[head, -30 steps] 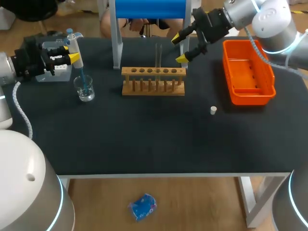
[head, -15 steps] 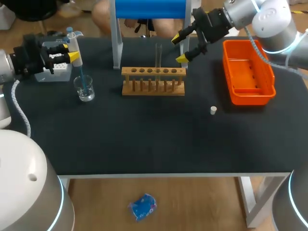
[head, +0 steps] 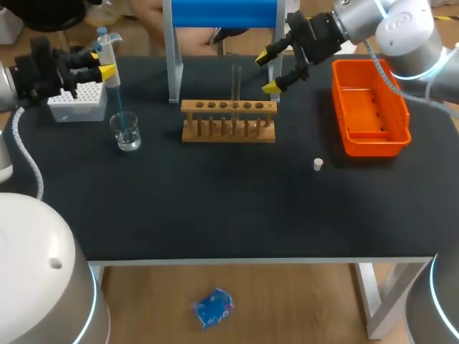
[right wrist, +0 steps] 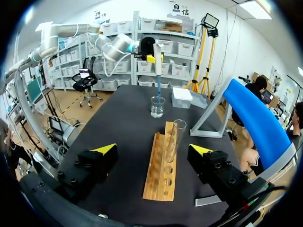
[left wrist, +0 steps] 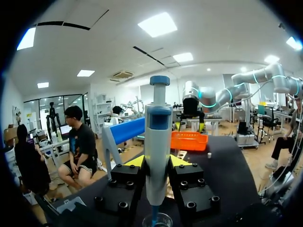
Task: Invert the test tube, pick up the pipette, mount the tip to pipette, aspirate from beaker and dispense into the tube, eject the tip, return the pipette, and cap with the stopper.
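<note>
Pipette (head: 109, 61) has risen, tip (head: 120, 115) still in beaker (head: 127, 133).

Glossy grey cyan-ringed arms (head: 405, 32); black, bolted, yellow-tipped left pincer (head: 102, 63) and right pincer (head: 267, 72)

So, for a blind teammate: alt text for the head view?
The left end effector holds a pipette upright, its blue tip at a beaker. The right end effector is open beside a wooden rack holding one tube.

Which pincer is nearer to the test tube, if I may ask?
Right. The right pincer stands open close to the test tube; the left pincer holds the pipette over the beaker.
</note>
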